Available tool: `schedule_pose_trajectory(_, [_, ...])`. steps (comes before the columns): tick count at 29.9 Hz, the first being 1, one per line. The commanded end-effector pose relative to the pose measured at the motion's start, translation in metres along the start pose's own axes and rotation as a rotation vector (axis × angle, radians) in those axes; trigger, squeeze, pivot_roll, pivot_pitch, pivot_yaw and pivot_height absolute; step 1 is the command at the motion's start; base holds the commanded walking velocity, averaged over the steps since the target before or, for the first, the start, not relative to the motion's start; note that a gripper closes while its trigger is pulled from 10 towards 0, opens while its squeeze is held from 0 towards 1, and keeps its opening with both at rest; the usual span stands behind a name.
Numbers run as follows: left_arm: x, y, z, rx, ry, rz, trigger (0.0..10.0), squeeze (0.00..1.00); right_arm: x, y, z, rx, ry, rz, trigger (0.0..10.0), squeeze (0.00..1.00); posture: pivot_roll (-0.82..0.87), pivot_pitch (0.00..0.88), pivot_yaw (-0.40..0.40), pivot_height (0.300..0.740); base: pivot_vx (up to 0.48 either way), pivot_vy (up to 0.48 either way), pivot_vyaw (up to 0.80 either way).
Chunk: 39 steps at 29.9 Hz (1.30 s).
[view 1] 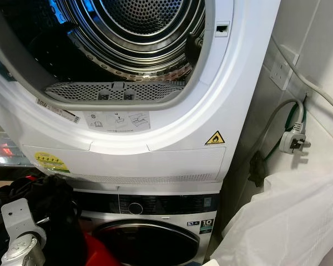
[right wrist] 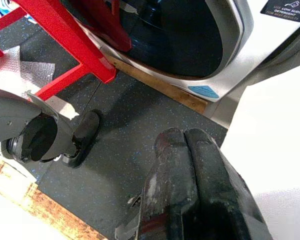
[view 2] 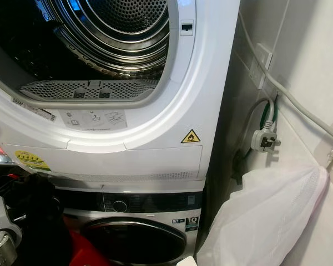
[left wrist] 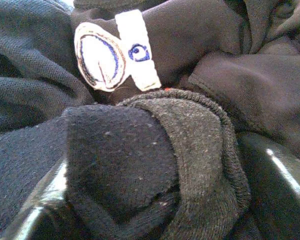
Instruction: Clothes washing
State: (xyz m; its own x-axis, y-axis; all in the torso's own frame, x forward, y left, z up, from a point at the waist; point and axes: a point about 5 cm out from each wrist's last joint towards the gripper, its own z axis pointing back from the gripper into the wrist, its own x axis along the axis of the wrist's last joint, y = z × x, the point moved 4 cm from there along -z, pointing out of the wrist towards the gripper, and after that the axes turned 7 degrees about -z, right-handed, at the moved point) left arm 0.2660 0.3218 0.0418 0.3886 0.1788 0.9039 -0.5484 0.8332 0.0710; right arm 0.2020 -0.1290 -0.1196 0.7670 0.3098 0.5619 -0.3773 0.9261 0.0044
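left gripper (left wrist: 145, 200): fingers open wide among dark clothes (left wrist: 140, 150), sock loose between both pads, clothes piled beyond the tips
clothes tag: white label (left wrist: 112, 52) past the fingertips
right gripper (right wrist: 190, 190): fingers pressed together, holding nothing, dark floor (right wrist: 115, 150) beyond tips
dryer (view 1: 155, 127): door open, drum bare, above washer (view 1: 150, 221)

Ahead of me a dryer (view 1: 155, 149) sits stacked on a washing machine (view 1: 155, 221), its open drum (view 1: 133, 33) at twelve o'clock. At my eight o'clock my left arm reaches into a pile of clothes (view 1: 55, 216) before the washer's door (view 1: 150, 244); my left gripper (left wrist: 155, 200) has its fingers either side of a sock (left wrist: 140, 165). At three o'clock a plug (view 1: 293, 141) hangs against the wall (view 1: 322, 66), above a laundry bag (view 1: 288, 221) at four o'clock. My right gripper (right wrist: 187, 145) hangs over the floor (right wrist: 125, 145), beside the washer.
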Motion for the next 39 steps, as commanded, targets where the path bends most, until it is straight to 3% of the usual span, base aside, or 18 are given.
schedule_pose_trajectory(1, [-0.003,-0.003,0.003,-0.03,0.003,0.02,0.0,0.0,0.001,0.003,-0.001,0.005,-0.007,-0.001,10.0,0.0,0.09,0.0,0.057,0.74,0.0,0.0,0.0])
schedule_pose_trajectory(20, [-0.003,-0.014,0.013,-0.09,-0.064,0.01,0.0,0.0,0.0,0.007,-0.001,0.014,-0.003,-0.002,10.0,0.0,0.09,0.0,0.062,0.74,0.0,0.0,0.0])
schedule_pose_trajectory(31, [0.017,-0.011,0.032,-0.108,-0.288,0.066,0.0,0.0,-0.001,0.008,-0.001,0.02,0.0,-0.007,10.0,0.0,0.09,0.0,0.065,0.74,0.0,0.0,0.0])
schedule_pose_trajectory(35, [0.026,-0.009,0.043,-0.088,-0.383,0.056,0.0,0.0,-0.001,0.008,-0.001,0.024,-0.001,-0.01,10.0,0.0,0.09,0.0,0.063,0.74,0.0,0.0,0.0])
schedule_pose_trajectory(39, [0.026,-0.018,0.056,-0.152,-0.431,0.027,0.0,0.0,-0.001,0.009,-0.001,0.03,-0.002,-0.012,10.0,0.0,0.09,0.0,0.062,0.74,0.0,0.0,0.0])
